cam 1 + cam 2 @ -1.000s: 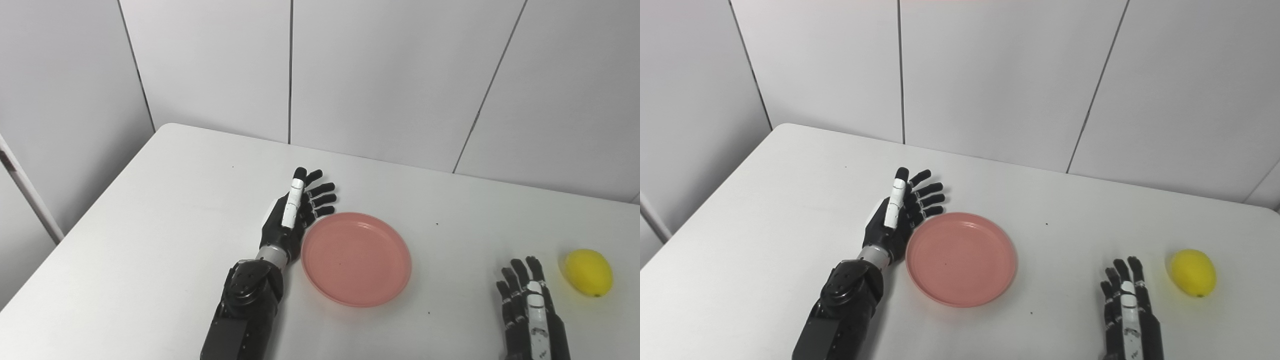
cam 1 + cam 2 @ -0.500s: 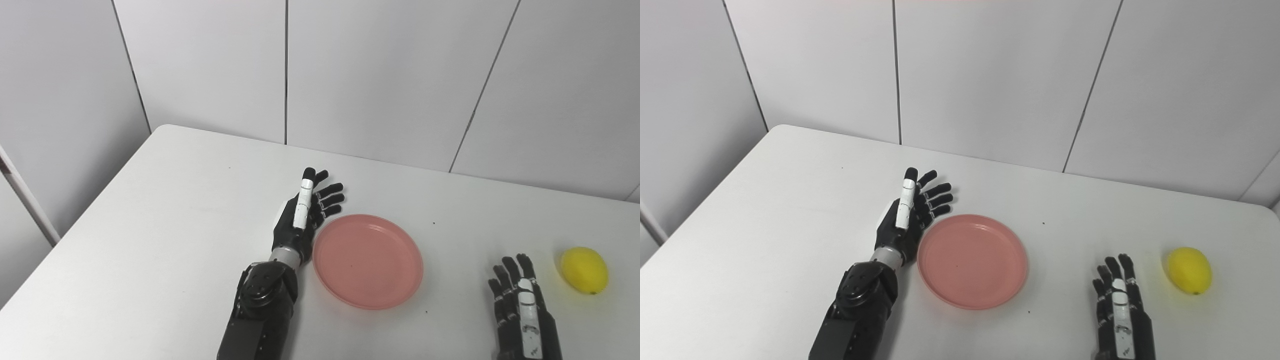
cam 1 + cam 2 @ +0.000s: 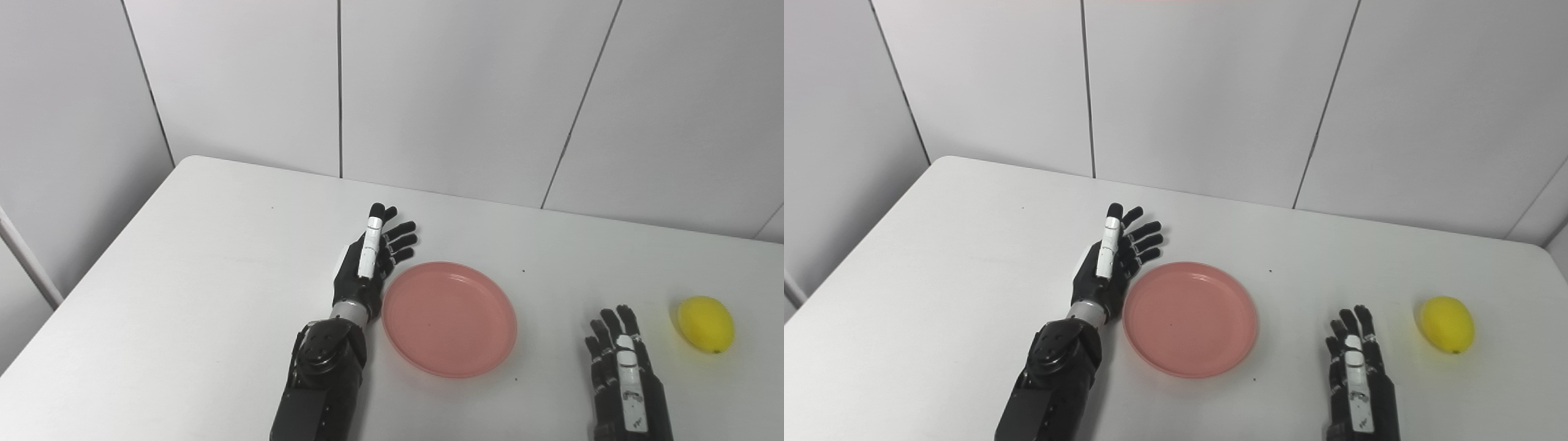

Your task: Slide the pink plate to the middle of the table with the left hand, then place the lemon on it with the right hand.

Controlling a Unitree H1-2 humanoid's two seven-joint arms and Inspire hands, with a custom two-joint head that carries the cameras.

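**Left hand edge-on beside the pink plate, lemon apart at the right**

Left eye view: the left hand (image 3: 367, 269) stands on its edge on the white table (image 3: 202, 257), fingers spread and holding nothing, its palm side just beside the left rim of the pink plate (image 3: 449, 318); actual contact cannot be told. The plate lies flat near the table's middle. The right hand (image 3: 621, 373) rests low, fingers apart, empty. The lemon (image 3: 705, 323) lies near it on its right, not touching.

Right eye view: the same layout. The plate sits between the two hands, and the lemon is well apart from the plate, toward the table's right edge.
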